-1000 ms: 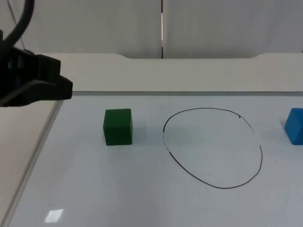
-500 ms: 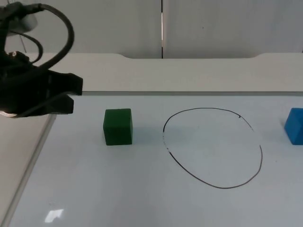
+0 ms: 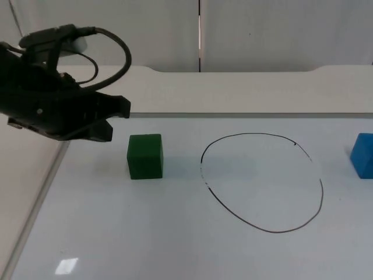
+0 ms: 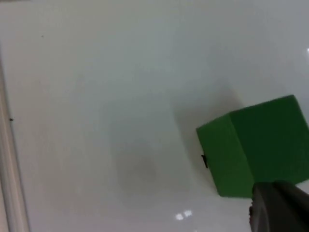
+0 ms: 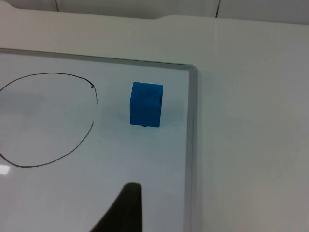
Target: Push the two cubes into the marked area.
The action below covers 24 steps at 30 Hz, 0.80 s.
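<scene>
A green cube (image 3: pixel 145 156) rests on the whiteboard, left of the marked area (image 3: pixel 262 182), a hand-drawn black oval. My left gripper (image 3: pixel 113 119) hovers just left of and behind the green cube, a short gap apart. In the left wrist view the green cube (image 4: pixel 256 145) sits close ahead, untouched. A blue cube (image 3: pixel 364 154) stands at the board's right edge, to the right of the oval. The right wrist view looks from a distance at the blue cube (image 5: pixel 146 104) beside the marked area (image 5: pixel 43 121), and my right gripper (image 5: pixel 123 210) is well short of it.
The whiteboard has a raised grey frame, seen at its left side (image 3: pixel 41 198) and near the blue cube (image 5: pixel 190 145). Beyond the frame lies the plain white table top (image 3: pixel 233 90), ending at the grey partition wall.
My left arm has swung in from the left edge to the right, closing on the green cube. Neither cube has moved.
</scene>
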Motion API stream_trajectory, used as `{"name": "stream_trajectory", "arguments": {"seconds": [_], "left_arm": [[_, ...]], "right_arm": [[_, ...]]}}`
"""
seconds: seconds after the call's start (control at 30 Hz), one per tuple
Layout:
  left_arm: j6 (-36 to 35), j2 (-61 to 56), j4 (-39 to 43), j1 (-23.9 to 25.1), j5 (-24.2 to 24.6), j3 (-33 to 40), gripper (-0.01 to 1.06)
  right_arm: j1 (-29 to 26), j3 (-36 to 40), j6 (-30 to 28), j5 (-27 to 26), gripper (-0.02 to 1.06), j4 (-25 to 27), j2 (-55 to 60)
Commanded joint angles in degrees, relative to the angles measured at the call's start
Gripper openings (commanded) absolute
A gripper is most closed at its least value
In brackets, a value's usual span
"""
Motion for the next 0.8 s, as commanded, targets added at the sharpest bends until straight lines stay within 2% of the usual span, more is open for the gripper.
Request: {"name": "stream_trajectory", "arguments": {"seconds": [0.0,0.33,0.77], "left_arm": [[0.2,1.8,-0.3,-0.3,-1.1,-1.1,0.00],[0.2,6.3,-0.3,-0.3,-8.7,-1.9,0.00],[0.4,14.2,0.2,-1.3,-7.0,-7.1,0.00]], "right_arm": [[-0.3,0.1,0.0,-0.4,1.05,-0.3,-0.2],[-0.3,0.1,0.0,-0.4,1.05,-0.3,-0.2],[-0.3,0.1,0.0,-0.4,1.05,-0.3,-0.2]]}}
